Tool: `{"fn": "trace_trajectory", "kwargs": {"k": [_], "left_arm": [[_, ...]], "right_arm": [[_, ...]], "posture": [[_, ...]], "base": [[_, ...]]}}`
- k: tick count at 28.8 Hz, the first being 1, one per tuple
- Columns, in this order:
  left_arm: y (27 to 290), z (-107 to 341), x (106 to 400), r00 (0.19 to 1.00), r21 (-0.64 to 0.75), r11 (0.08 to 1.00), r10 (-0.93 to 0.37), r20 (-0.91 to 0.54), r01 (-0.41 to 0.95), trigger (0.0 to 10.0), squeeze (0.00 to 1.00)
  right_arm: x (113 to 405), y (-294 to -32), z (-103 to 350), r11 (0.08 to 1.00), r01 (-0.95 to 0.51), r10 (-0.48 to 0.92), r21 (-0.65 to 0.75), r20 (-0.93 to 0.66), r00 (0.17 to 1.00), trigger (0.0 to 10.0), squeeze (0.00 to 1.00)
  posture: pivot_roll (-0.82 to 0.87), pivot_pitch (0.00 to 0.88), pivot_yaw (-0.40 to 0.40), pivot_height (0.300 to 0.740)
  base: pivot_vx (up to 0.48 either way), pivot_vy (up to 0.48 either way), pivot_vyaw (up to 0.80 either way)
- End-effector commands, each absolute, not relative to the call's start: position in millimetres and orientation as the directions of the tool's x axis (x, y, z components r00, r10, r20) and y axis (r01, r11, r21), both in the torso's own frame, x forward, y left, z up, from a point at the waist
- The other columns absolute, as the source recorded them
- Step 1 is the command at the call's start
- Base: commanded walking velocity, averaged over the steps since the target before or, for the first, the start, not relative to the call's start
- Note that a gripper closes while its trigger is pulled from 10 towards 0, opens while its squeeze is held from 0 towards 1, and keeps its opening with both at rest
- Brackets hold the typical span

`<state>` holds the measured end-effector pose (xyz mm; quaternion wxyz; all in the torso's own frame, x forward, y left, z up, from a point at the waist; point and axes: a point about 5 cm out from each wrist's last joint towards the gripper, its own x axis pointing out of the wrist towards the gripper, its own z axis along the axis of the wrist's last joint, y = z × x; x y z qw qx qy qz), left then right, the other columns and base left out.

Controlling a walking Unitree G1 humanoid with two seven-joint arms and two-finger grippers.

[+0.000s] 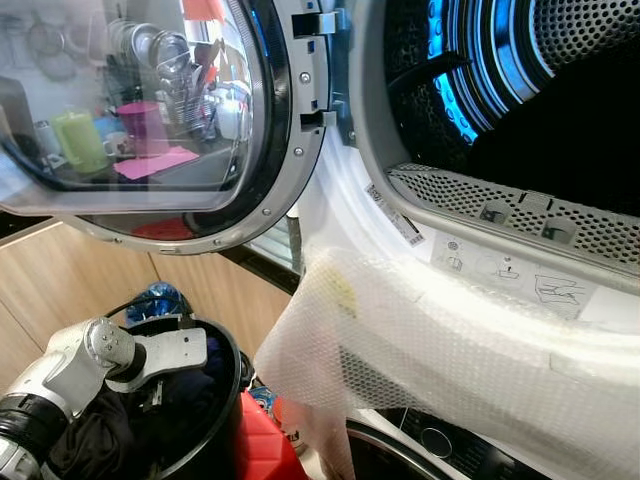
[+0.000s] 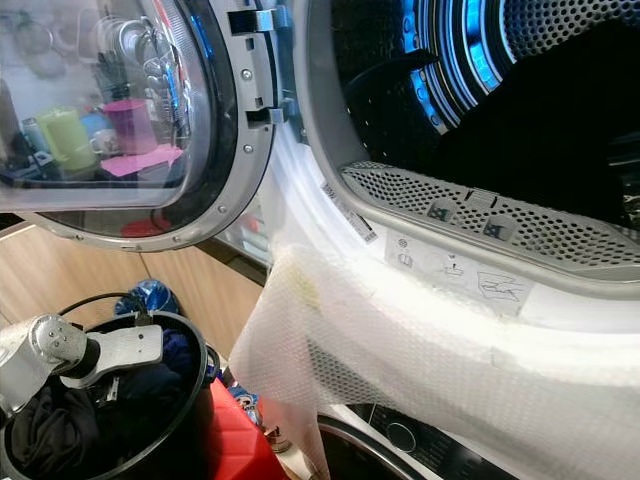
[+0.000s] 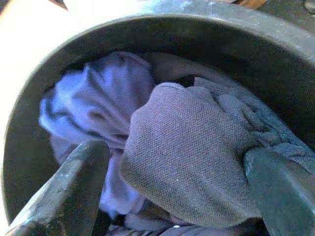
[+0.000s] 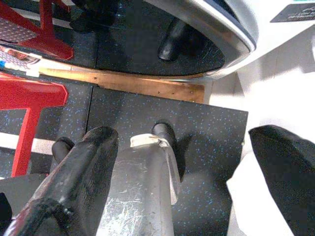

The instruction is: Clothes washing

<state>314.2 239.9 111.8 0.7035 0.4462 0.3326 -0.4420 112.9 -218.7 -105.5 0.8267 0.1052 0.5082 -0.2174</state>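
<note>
Left eye view: the round glass-fronted washer door (image 1: 150, 120) stands swung open at ten o'clock, while the perforated steel drum (image 1: 540, 90), lit blue inside, gapes at two o'clock. A sheet of white bubble wrap (image 1: 420, 360) drapes over the machine's lower rim at five o'clock. At seven o'clock the silver left arm (image 1: 90, 365) reaches down into a round black plastic bucket (image 1: 222, 420) packed with dark clothes (image 1: 110, 435).

Right eye view: the same scene, with a red plastic stool (image 2: 235, 440) just beside the bucket at six o'clock.

Left wrist view: the left gripper (image 3: 172, 191) sits inside the bucket, its two black fingers (image 3: 69, 191) spread wide either side of a bunched grey-purple knitted garment (image 3: 187, 157); a paler lilac cloth (image 3: 98, 103) lies at ten o'clock. Whether the fingers press the garment cannot be told.

Right wrist view: the right gripper (image 4: 182, 182) hangs over a dark speckled floor mat (image 4: 206, 128), fingers wide apart, holding nothing.
</note>
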Motion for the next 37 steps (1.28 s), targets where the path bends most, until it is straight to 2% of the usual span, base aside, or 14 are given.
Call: {"fn": "trace_trajectory", "kwargs": {"k": [1,8,12,15,16,17,18,22,37], "left_arm": [[241.2,105.2,309.2,0.350,0.286,0.226,-0.331,-0.876,0.931,10.0,0.00],[238.2,96.5,306.5,0.310,0.250,0.217,-0.319,-0.895,0.944,10.0,0.00],[221.9,89.6,301.3,0.247,0.177,0.209,-0.385,-0.889,0.962,10.0,0.00],[217.9,81.8,294.1,0.169,0.110,0.178,-0.366,-0.915,0.978,10.0,0.00],[212.6,80.3,292.5,0.162,0.104,0.167,-0.388,-0.907,0.980,3.6,0.00],[212.6,80.3,292.5,0.162,0.104,0.167,-0.388,-0.907,0.980,3.6,0.00],[209.2,79.5,292.0,0.159,0.096,0.171,-0.403,-0.902,0.981,0.0,0.00],[200.6,79.2,291.6,0.141,0.082,0.154,-0.427,-0.893,0.985,0.0,0.00],[206.4,88.9,289.2,0.114,0.063,0.135,-0.415,-0.903,0.989,0.0,0.00]], "right_arm": [[117.8,-217.1,-104.4,0.888,0.457,-0.253,-0.047,-0.881,0.400,10.0,0.00],[116.1,-220.3,-104.3,0.896,0.439,-0.263,-0.070,-0.881,0.394,10.0,0.00],[116.3,-221.4,-104.0,0.896,0.438,-0.265,-0.073,-0.880,0.395,10.0,0.00],[117.3,-221.2,-103.8,0.898,0.434,-0.265,-0.075,-0.879,0.397,10.0,0.00],[117.6,-220.7,-103.7,0.898,0.433,-0.265,-0.074,-0.878,0.398,10.0,0.00],[117.6,-220.7,-103.7,0.898,0.433,-0.265,-0.074,-0.878,0.398,10.0,0.00],[117.6,-220.5,-103.8,0.899,0.432,-0.264,-0.074,-0.878,0.399,10.0,0.00],[117.9,-220.1,-103.8,0.903,0.423,-0.263,-0.078,-0.878,0.399,10.0,0.00],[116.0,-215.3,-105.2,0.914,0.397,-0.253,-0.084,-0.882,0.397,10.0,0.00]], "posture": [[0.11,0.000,0.071,0.740],[0.10,0.000,0.068,0.740],[0.10,0.000,0.066,0.740],[0.10,0.000,0.064,0.740],[0.10,0.000,0.064,0.740],[0.10,0.000,0.064,0.740],[0.10,0.000,0.064,0.740],[0.09,0.000,0.063,0.740],[0.09,0.000,0.066,0.740]], "base": [[0.000,0.000,0.00],[0.000,0.000,0.00],[0.000,0.000,0.00],[0.000,0.000,0.00],[0.000,0.000,0.00],[0.000,0.000,0.00],[0.000,0.000,0.00],[0.000,0.000,0.00],[0.000,0.000,0.00]]}}
